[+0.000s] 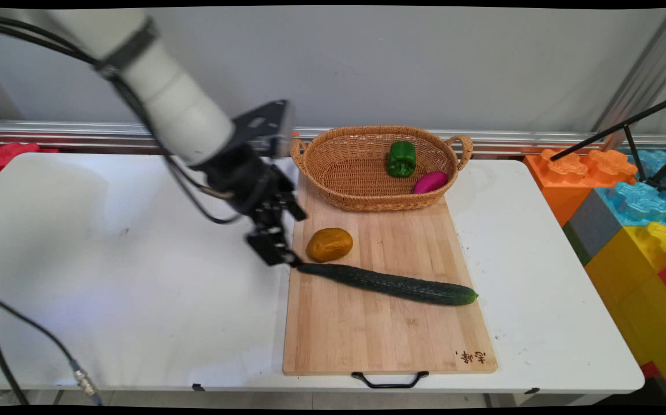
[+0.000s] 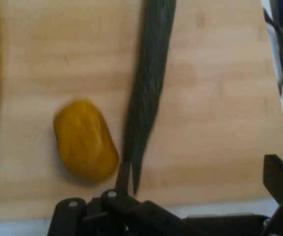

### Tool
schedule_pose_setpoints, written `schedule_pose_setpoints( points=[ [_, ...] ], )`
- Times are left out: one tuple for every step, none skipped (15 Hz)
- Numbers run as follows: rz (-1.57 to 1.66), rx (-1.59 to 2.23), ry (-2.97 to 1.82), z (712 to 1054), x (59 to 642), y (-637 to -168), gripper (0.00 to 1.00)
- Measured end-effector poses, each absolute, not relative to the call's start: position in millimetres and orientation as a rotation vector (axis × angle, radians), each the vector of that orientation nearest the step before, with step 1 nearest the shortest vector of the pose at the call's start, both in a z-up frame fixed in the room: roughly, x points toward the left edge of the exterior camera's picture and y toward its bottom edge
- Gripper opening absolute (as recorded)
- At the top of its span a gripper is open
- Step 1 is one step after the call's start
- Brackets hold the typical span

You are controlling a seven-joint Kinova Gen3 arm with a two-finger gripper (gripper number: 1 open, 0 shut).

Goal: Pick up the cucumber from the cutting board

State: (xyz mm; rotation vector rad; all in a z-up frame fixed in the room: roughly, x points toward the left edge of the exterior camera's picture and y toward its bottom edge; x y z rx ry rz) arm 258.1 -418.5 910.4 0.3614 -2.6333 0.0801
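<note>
Nearest the camera, a cutting board (image 1: 367, 340) carries a cucumber (image 1: 390, 283) lying slantwise beside a yellow potato (image 1: 329, 244). Gripper (image 1: 278, 245) fingers stand apart, well above the table, not touching the cucumber. Cucumber judged stiff, slick; best gripped mid-length. Behind sits a basket (image 1: 333, 190).

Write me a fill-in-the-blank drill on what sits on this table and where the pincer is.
1. The pincer is higher than the tip of the long dark green ____.
2. The yellow-brown potato lies on the wooden ____.
3. The green pepper and the magenta vegetable lie inside the wicker ____.

Missing words: cucumber; cutting board; basket.
</note>
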Motion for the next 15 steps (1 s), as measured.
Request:
schedule_pose_setpoints(
  points=[
    [0.09, 0.349, -2.634, 905.2, 244.4, -422.1, 1.0],
    [0.104, 0.337, -2.635, 897.7, 229.3, -426.5, 1.0],
    [0.112, 0.327, -2.638, 889.6, 217.3, -430.0, 1.0],
    [0.115, 0.32, -2.64, 883.6, 209.7, -431.9, 1.0],
    [0.12, 0.307, -2.644, 873.8, 197.2, -435.5, 1.0],
    [0.121, 0.303, -2.645, 871.0, 194.2, -436.5, 1.0],
    [0.126, 0.291, -2.648, 860.8, 183.8, -439.7, 1.0],
    [0.131, 0.282, -2.651, 853.9, 177.0, -442.4, 1.0],
    [0.139, 0.269, -2.654, 846.0, 169.6, -445.7, 1.0],
    [0.145, 0.259, -2.656, 840.9, 165.2, -447.9, 1.0],
    [0.157, 0.242, -2.658, 832.7, 158.2, -451.3, 1.0],
    [0.165, 0.229, -2.659, 827.1, 153.7, -453.6, 1.0],
    [0.175, 0.21, -2.661, 818.7, 147.3, -456.7, 1.0],
    [0.182, 0.197, -2.662, 813.2, 143.2, -458.7, 1.0],
    [0.189, 0.185, -2.662, 808.3, 139.5, -460.6, 1.0]
  ],
)
